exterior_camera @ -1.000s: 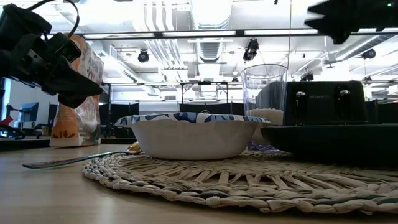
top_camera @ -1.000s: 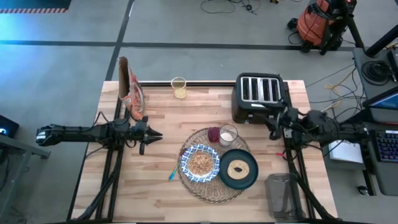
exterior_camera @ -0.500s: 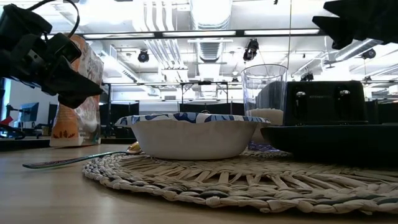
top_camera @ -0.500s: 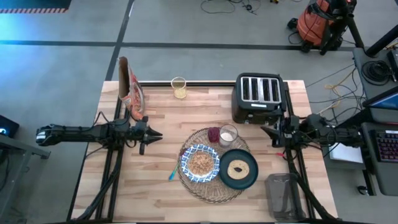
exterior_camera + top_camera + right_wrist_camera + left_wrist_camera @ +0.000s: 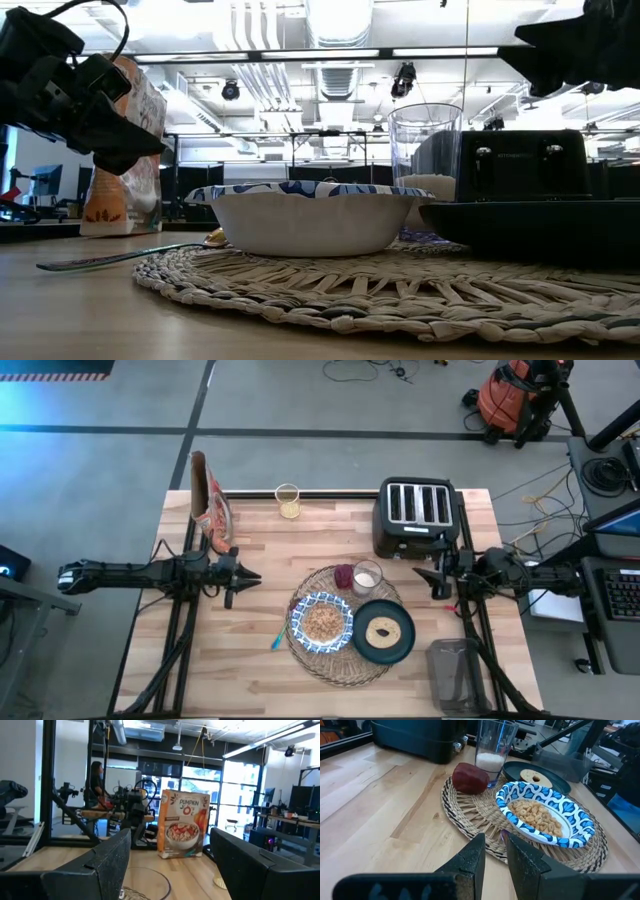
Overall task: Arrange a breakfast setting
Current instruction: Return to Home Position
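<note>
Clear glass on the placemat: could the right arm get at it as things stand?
Probably yes. The right pincer hangs open just right of the clear glass, past the toaster's front corner, with bare table between; the teal plate sits nearer the front.
</note>
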